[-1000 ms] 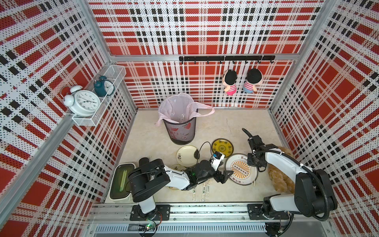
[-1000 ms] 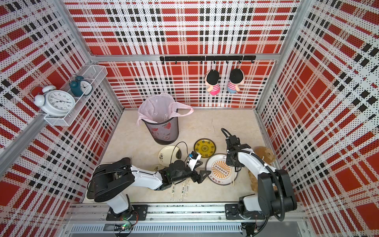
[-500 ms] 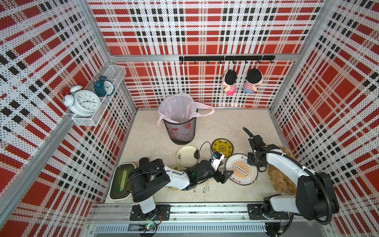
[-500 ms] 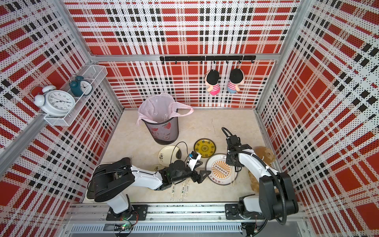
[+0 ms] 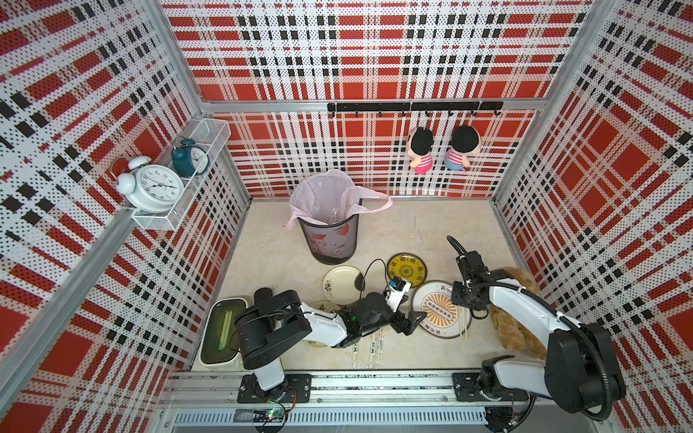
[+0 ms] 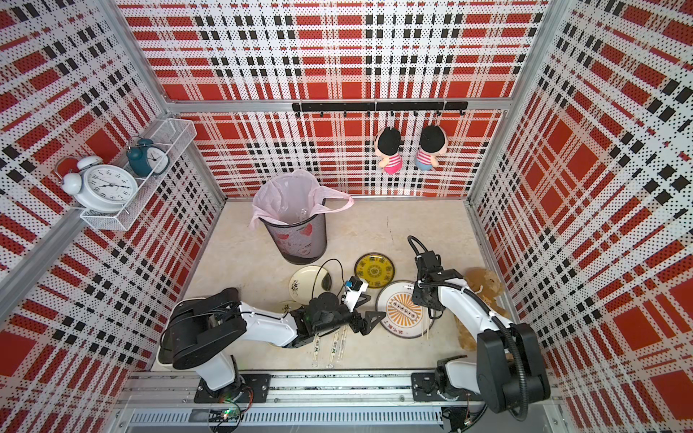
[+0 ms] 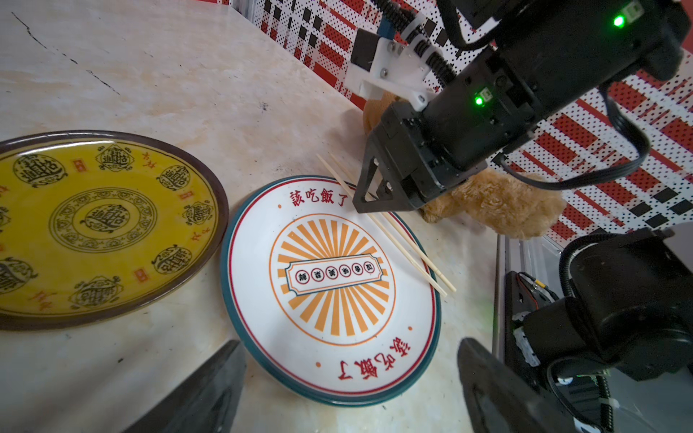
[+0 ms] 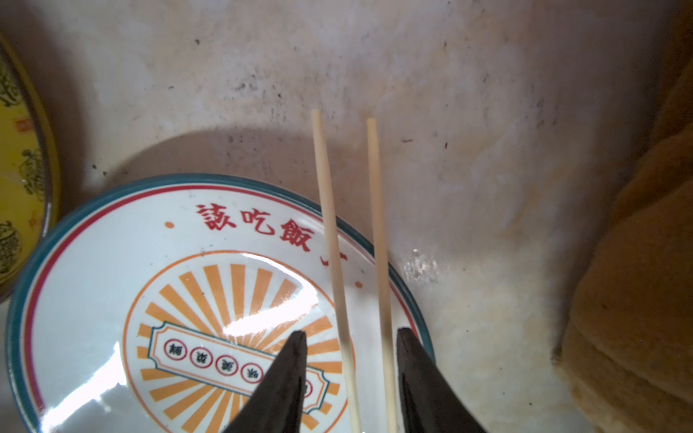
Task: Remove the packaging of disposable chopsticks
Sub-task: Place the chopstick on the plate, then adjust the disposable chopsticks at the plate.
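Observation:
A bare pair of disposable chopsticks (image 5: 466, 324) (image 8: 333, 243) lies loose across the right edge of the white sunburst plate (image 5: 442, 330) (image 7: 255, 285), sticks slightly apart. My right gripper (image 5: 468, 310) (image 8: 351, 333) hangs just over them, open, its fingers either side of the pair without pinching it. Open wide and holding nothing, my left gripper (image 5: 412, 309) (image 7: 350, 343) sits low by the plate's near-left rim. Three more pairs, still in the clear packaging (image 5: 376, 343) (image 6: 318, 345) with green logos, lie on the table under the left forearm.
A mesh bin with a pink bag (image 5: 332, 232) stands at the back. A yellow plate (image 5: 407, 268) and a cream plate (image 5: 343, 285) lie behind the arms. A brown teddy bear (image 5: 513, 318) lies under the right arm. A green-lidded box (image 5: 221, 330) is front left.
My right gripper's jaws have parted and let the bare pair rest on the plate's edge. The left arm has not moved.

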Controlling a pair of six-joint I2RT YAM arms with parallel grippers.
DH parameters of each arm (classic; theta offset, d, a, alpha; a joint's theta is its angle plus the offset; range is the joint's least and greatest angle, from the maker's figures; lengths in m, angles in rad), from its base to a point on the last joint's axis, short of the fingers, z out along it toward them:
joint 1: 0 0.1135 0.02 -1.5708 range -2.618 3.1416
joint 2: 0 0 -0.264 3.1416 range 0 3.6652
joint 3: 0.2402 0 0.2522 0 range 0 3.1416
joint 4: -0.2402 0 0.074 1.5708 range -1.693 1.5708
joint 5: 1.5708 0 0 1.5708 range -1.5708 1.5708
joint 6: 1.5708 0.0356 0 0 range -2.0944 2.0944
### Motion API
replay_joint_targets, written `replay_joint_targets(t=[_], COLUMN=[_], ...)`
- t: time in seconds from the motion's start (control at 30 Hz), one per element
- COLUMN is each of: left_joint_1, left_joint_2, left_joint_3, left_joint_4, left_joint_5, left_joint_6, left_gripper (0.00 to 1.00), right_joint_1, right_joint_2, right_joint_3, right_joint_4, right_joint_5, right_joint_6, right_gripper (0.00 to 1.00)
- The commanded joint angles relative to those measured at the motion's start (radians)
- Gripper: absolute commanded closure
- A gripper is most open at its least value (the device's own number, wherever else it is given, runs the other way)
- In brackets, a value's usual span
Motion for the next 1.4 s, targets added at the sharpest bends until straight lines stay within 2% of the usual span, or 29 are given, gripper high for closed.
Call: replay_joint_targets(t=[0.0,0.37,1.0,1.23,1.37], left_joint_1=[0.005,0.004,0.005,0.004,0.004], left_joint_2=[-0.007,-0.007,-0.006,-0.005,-0.003], left_joint_3=[-0.005,-0.003,-0.005,-0.005,-0.005], left_joint_4=[0.029,0.026,0.027,0.028,0.026], left_joint_5=[-0.005,-0.007,-0.012,-0.013,-0.012], left_joint_6=[0.01,0.01,0.01,0.008,0.008], left_gripper=[0.09,0.09,0.08,0.09,0.09], right_joint_1=[0.005,0.004,0.005,0.006,0.006], right_joint_2=[0.02,0.044,0.072,0.062,0.065], right_joint_3=[0.003,0.001,0.004,0.003,0.004], right_joint_4=[-0.011,0.0,-0.006,0.002,0.0], right_joint_5=[0.021,0.021,0.038,0.032,0.034], right_joint_6=[0.021,0.012,0.006,0.001,0.0], right_gripper=[0.57,0.6,0.74,0.71,0.75])
